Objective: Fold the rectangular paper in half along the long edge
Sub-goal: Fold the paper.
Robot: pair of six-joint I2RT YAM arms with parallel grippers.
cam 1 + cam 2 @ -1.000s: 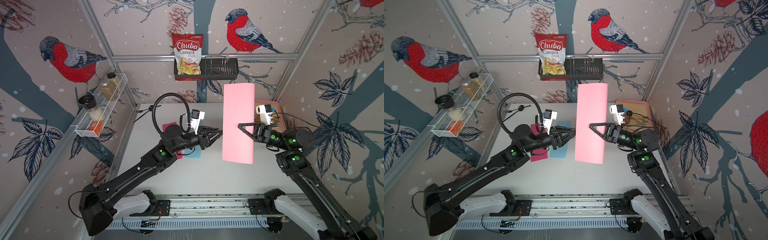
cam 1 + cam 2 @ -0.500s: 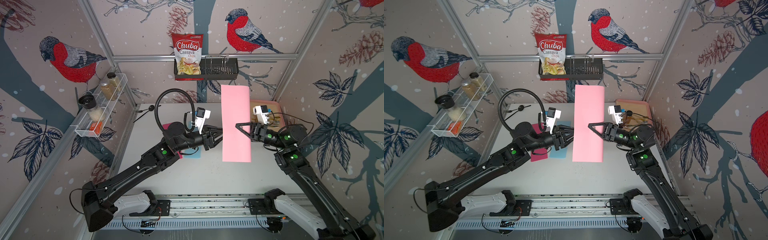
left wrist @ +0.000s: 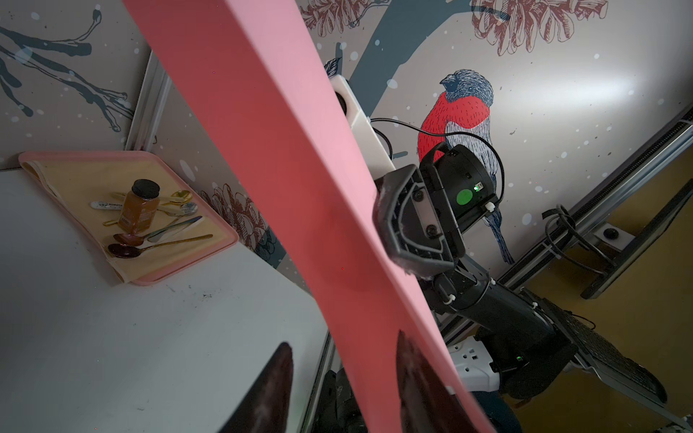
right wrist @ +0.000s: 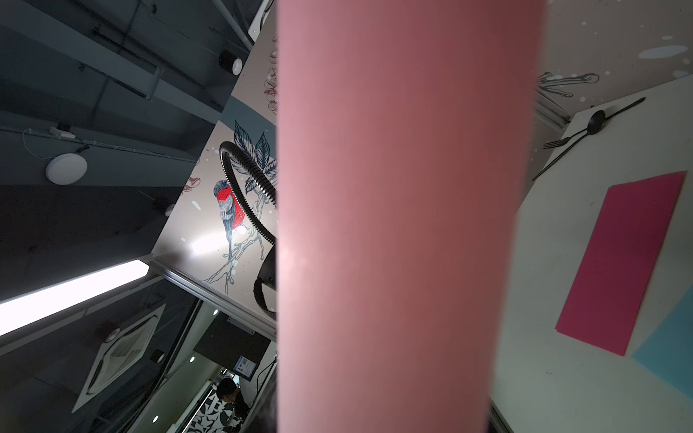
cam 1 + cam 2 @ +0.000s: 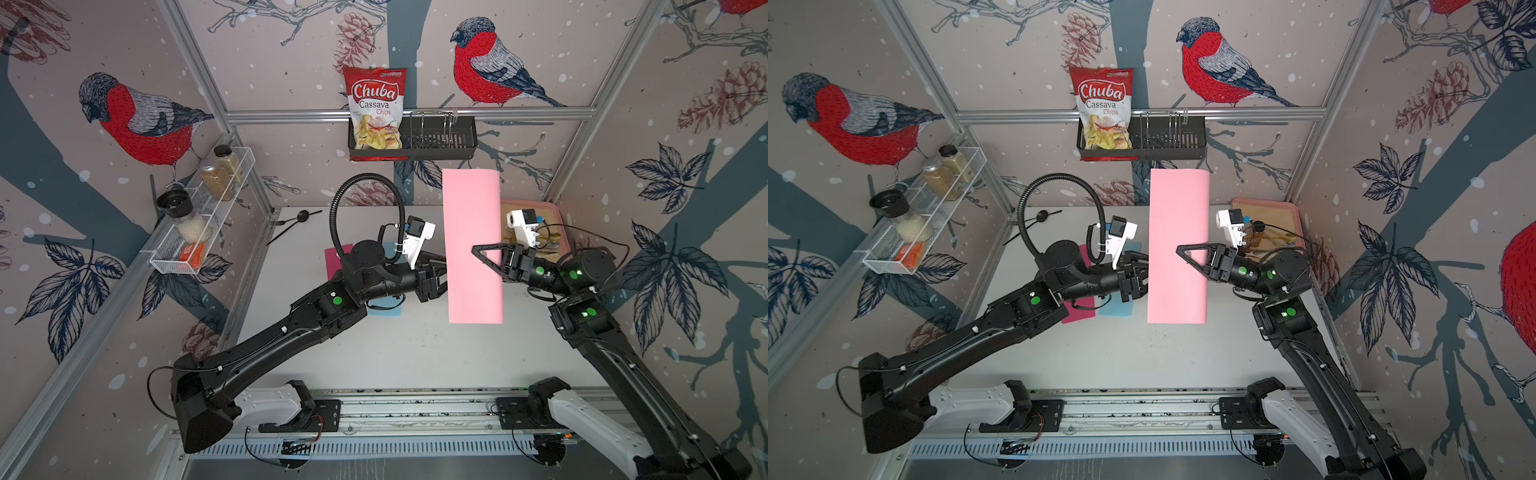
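Observation:
A long pink paper (image 5: 471,216) hangs in the air above the table, loosely curled along its length; it shows in both top views (image 5: 1177,208). My right gripper (image 5: 482,253) reaches in from its right edge, one finger lying across the paper's face and the other hidden behind, part open around it. The paper (image 4: 393,187) fills the middle of the right wrist view and hides those jaws. My left gripper (image 3: 342,339) is open at the paper's left edge, the sheet (image 3: 262,150) running between its fingers and against one finger (image 3: 408,360). From above its tips (image 5: 1142,270) sit behind the sheet.
A magenta sheet (image 4: 622,262) and a blue sheet (image 5: 1117,309) lie on the table under my left arm. A pink tray (image 3: 187,275) with a jar and spoons sits at the back right. A black spoon and fork (image 5: 299,216) lie at the back left.
My left gripper has pushed right until its tips are at the paper, and its jaws have spread. The paper and my right gripper have shifted slightly left.

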